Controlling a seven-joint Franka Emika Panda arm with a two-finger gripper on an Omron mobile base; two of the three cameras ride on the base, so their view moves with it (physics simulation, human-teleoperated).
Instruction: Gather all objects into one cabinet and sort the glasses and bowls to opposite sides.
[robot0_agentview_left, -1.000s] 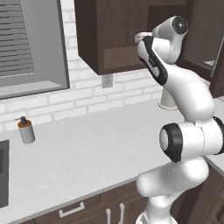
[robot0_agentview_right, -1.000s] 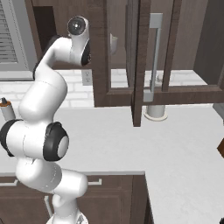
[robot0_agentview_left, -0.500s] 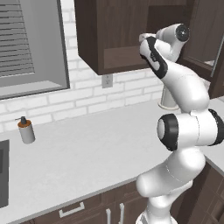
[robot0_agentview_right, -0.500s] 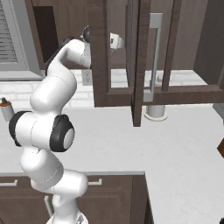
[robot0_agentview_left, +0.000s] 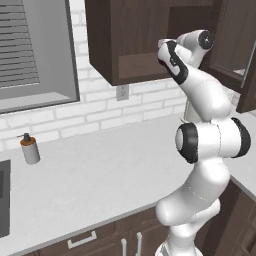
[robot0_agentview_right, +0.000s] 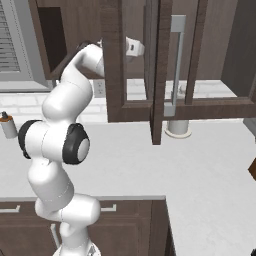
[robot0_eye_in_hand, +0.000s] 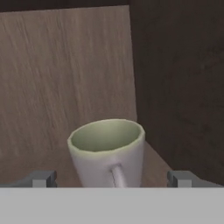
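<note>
The wide dark-brown wood wall cabinet (robot0_agentview_left: 135, 45) hangs above the pale grey tabletop (robot0_agentview_left: 100, 175), its glass-paned framed doors (robot0_agentview_right: 172, 60) swung open toward the robot. A white brick wall (robot0_agentview_left: 90, 107) runs behind the tabletop, with a grey-framed window with slatted blinds (robot0_agentview_left: 30, 55) at the left of the left base view. The white arm with dark joints (robot0_agentview_left: 205, 135) rises from the base and reaches up into the open cabinet.

In the hand view, a small cream-white handled cup (robot0_eye_in_hand: 108, 151) stands upright on the cabinet's wooden shelf (robot0_eye_in_hand: 39, 159), close to the corner where the lighter back panel meets a darker side wall. Its handle faces the camera. The tool (robot0_eye_in_hand: 112, 178) has its two tips spread wide, one on either side of the cup and clear of it, so nothing is pinched.

On the tabletop, a cream-white object (robot0_agentview_right: 177, 126) stands near the wall below the open doors, partly hidden by a door frame; whether it is a cup cannot be told. A small soap dispenser with an orange top (robot0_agentview_left: 30, 149) stands well to the left, near the sink edge (robot0_agentview_left: 4, 197).
</note>
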